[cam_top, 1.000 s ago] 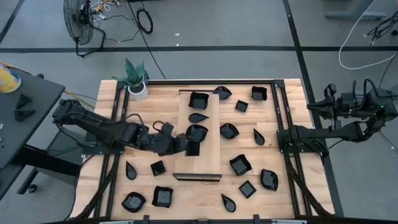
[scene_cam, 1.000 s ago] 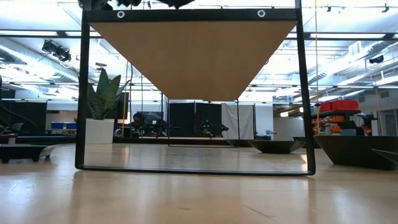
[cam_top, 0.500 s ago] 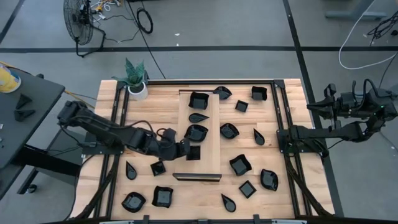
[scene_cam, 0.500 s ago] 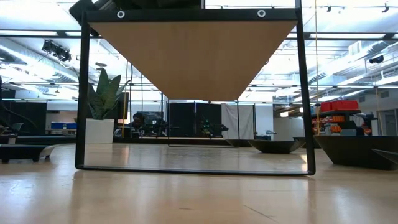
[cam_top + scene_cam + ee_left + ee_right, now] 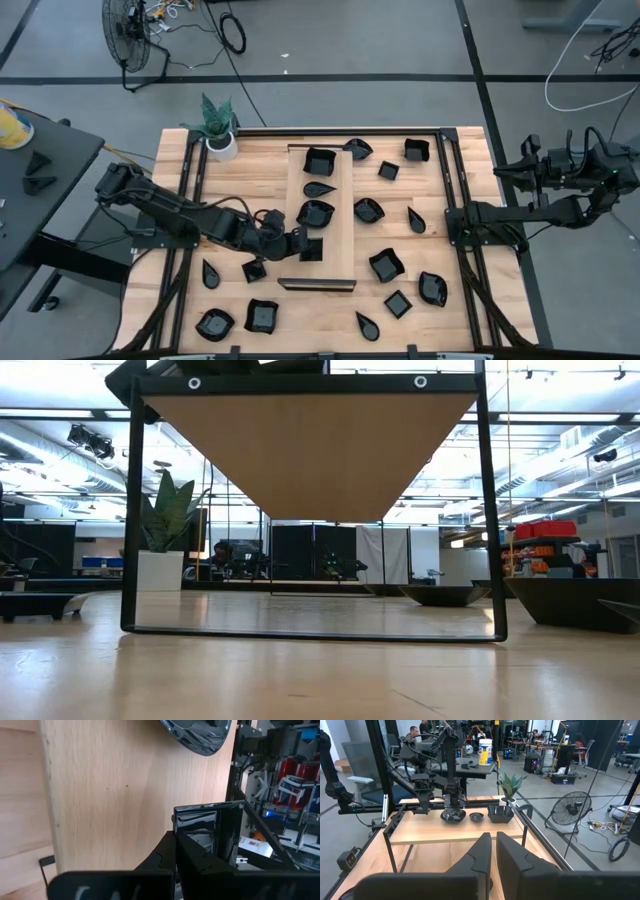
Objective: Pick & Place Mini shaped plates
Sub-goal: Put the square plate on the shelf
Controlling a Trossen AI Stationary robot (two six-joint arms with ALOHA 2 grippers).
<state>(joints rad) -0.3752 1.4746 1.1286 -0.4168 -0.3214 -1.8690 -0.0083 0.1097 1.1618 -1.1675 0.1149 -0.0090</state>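
Many small glossy black plates lie scattered on the table (image 5: pixel 230 190). A pale raised wooden board (image 5: pixel 338 225) on a black frame carries a square bowl (image 5: pixel 319 160), a teardrop plate (image 5: pixel 320 188) and a wavy bowl (image 5: pixel 316 213). My left gripper (image 5: pixel 298 243) reaches in from the table's left and is shut on a small square plate (image 5: pixel 311 248) over the board's near part. My right gripper (image 5: pixel 462 214) is slightly open at the table's right edge and waits there. My left gripper (image 5: pixel 176 852) pinches the square plate by one side wall (image 5: pixel 178 827), with one finger inside the dish and one outside. The fingers come from the table's left, slanting down. The plate (image 5: pixel 207 827) stands tilted ahead of the fingers; whether it touches the board I cannot tell.
A small white pot with a green plant (image 5: pixel 218 138) stands at the far left corner. Loose plates lie on both sides of the board, such as a square one (image 5: pixel 254 269) just near of my left arm. Black frame rails (image 5: pixel 446 190) run along the table's sides.
My left gripper has carried the square plate a short way along the board toward the table's near edge, away from the wavy bowl. It has stayed shut on the plate.
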